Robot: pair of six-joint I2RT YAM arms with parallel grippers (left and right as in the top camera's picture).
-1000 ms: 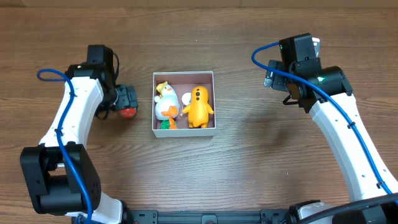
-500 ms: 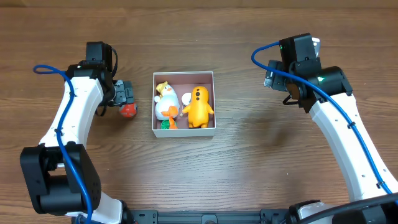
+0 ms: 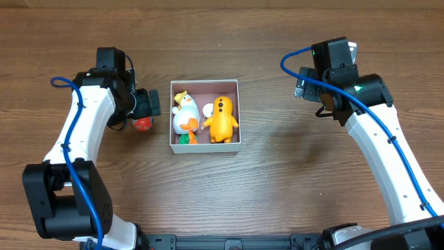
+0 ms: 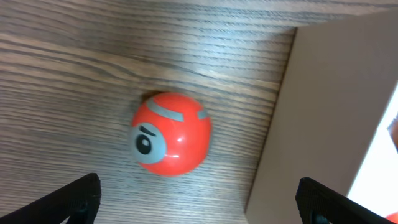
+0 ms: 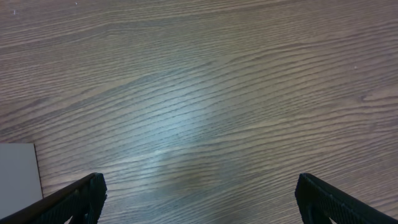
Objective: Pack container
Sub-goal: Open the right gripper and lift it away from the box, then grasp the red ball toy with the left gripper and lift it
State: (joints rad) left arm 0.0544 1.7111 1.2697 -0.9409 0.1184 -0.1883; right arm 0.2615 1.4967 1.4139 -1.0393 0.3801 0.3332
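The container (image 3: 240, 115), a small square box with white walls and a pink floor, sits mid-table. Inside lie a white duck-like toy (image 3: 184, 115), a yellow-orange figure (image 3: 222, 119) and a small green-and-orange piece (image 3: 185, 138). A red ball (image 3: 143, 125) with a grey eye rests on the wood just left of the box. My left gripper (image 3: 146, 108) hangs open over it. In the left wrist view the ball (image 4: 170, 134) lies ahead of the open gripper (image 4: 199, 204), with the container's outer wall (image 4: 329, 112) to its right. My right gripper (image 3: 306, 85) is open over bare wood.
Brown wood-grain tabletop (image 3: 291, 180) surrounds the box. The right wrist view shows only wood between the wide-set fingers of the right gripper (image 5: 199, 200), plus a corner of the container (image 5: 18, 173) at the lower left. Blue cables loop off both arms.
My left gripper has shifted slightly right, toward the container, staying above the red ball. The right arm has not moved.
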